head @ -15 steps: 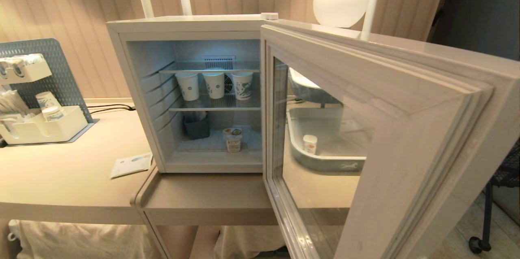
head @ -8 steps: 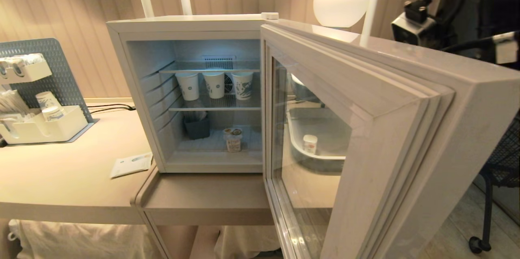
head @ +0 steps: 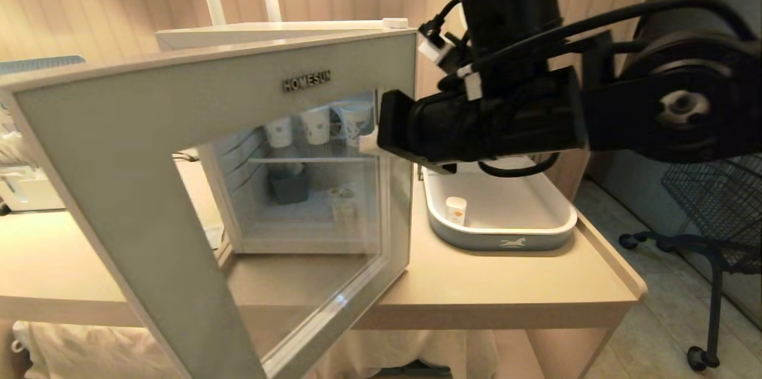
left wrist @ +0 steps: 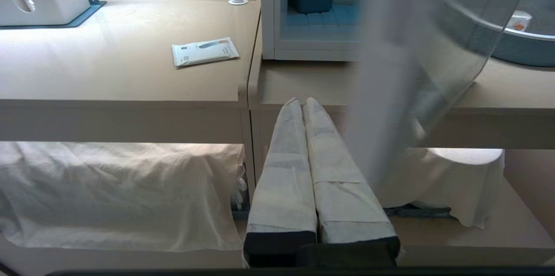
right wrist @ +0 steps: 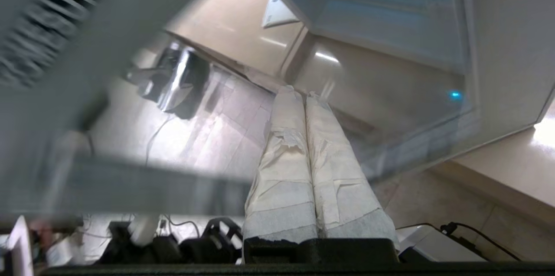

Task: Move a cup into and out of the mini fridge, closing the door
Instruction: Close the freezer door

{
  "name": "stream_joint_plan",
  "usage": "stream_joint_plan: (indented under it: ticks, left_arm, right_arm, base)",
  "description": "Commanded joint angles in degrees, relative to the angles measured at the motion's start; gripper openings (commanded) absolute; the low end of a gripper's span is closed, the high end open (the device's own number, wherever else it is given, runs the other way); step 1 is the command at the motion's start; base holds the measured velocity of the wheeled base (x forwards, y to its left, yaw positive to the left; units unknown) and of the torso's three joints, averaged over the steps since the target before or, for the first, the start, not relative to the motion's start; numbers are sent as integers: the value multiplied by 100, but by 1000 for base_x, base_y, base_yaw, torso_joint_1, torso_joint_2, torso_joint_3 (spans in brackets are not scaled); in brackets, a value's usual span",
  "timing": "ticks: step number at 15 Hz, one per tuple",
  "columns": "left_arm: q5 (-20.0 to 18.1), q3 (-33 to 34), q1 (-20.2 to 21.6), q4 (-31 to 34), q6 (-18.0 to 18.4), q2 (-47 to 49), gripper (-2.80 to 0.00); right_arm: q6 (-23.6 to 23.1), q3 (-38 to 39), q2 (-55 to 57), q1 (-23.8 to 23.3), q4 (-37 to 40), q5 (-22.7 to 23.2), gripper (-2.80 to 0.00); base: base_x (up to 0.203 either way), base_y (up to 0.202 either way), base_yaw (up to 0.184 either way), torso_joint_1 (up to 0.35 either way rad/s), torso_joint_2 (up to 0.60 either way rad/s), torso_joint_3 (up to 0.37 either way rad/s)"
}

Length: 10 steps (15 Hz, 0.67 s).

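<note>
The door (head: 196, 188) of the mini fridge (head: 274, 34) stands half-swung; through its glass, the cup (head: 342, 205) sits on the fridge floor; the right gripper (head: 370, 142), fingers pressed together and empty, meets the door's hinge-side edge

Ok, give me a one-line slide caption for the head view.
Right gripper, shut, at the half-closed door of the mini fridge, cup inside.
</note>
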Motion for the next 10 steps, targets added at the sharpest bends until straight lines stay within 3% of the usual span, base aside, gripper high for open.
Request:
stream_joint_plan:
  ticks: [1, 6, 8, 10]
  left_arm:
    - [0, 9, 2, -6, -4, -2, -280]
    - [0, 9, 2, -6, -3, -2, -280]
    - [0, 9, 2, 2, -2, -2, -280]
    - [0, 9, 2, -6, -4, -2, -280]
  right_arm:
    - [11, -710, 857, 265, 206, -182, -280]
    - [11, -904, 926, 353, 463, -326, -280]
    - [-5, -878, 677, 334, 704, -698, -280]
    - [-155, -662, 214, 205, 919, -1349, -280]
  base:
    - [0, 0, 0, 0, 0, 0]
    - [0, 0, 0, 0, 0, 0]
    - [0, 0, 0, 0, 0, 0]
    - [0, 0, 0, 0, 0, 0]
